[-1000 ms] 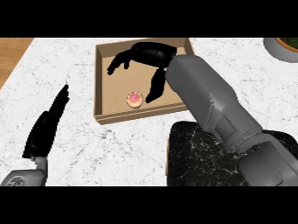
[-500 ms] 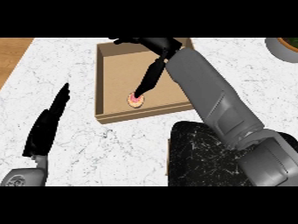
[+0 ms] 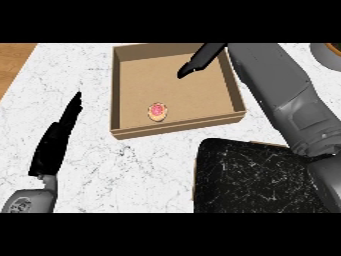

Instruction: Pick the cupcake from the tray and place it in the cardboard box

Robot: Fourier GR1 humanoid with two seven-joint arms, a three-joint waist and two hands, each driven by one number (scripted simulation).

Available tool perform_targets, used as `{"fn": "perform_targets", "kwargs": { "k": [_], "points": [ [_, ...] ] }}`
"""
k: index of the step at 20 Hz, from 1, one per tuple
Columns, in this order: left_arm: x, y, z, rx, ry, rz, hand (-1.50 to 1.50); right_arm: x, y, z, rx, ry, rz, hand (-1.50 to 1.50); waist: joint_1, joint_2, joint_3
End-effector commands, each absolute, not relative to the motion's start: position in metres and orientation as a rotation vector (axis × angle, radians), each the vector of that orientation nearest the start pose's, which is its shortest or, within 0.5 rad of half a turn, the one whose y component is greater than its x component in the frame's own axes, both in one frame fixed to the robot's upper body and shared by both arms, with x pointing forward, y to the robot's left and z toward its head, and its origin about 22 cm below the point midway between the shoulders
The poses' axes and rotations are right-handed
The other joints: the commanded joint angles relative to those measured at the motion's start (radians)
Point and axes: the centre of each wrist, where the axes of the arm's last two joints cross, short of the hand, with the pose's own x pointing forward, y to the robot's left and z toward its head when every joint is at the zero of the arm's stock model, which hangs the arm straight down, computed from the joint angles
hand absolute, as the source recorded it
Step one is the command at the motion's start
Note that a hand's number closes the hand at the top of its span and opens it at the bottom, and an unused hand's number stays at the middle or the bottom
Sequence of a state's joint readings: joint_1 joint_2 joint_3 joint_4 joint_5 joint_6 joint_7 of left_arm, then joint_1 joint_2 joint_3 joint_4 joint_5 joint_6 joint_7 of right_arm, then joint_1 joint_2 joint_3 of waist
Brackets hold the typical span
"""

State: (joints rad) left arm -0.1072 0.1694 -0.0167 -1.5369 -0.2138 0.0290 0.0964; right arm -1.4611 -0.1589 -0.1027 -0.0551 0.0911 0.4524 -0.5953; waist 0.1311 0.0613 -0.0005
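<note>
I saw the cupcake (image 3: 157,111) lying on the floor of the cardboard box (image 3: 129,131), toward its near wall. My right hand (image 3: 199,61) hung over the box's far right corner, fingers straight and holding nothing, clear of the cupcake. My left hand (image 3: 57,137) rested open on the marble counter (image 3: 136,170) left of the box. The dark tray (image 3: 258,180) sat just nearer than the box.
</note>
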Motion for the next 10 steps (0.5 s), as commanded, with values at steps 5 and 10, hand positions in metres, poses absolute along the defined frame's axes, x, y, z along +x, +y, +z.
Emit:
{"fn": "perform_targets", "kwargs": {
  "k": [5, 10],
  "points": [
    [0.271, 0.246, 0.034, 0.280, -1.575, -0.319, 0.00, 0.488, -0.198, 0.204, 0.467, -1.859, 0.595, -1.50, 0.037, 0.028, 0.003],
    [0.268, 0.240, 0.031, 0.256, -1.571, -0.325, 0.00, 0.486, -0.239, 0.216, 0.437, -1.882, 0.625, -1.50, 0.050, 0.033, 0.004]
  ]
}}
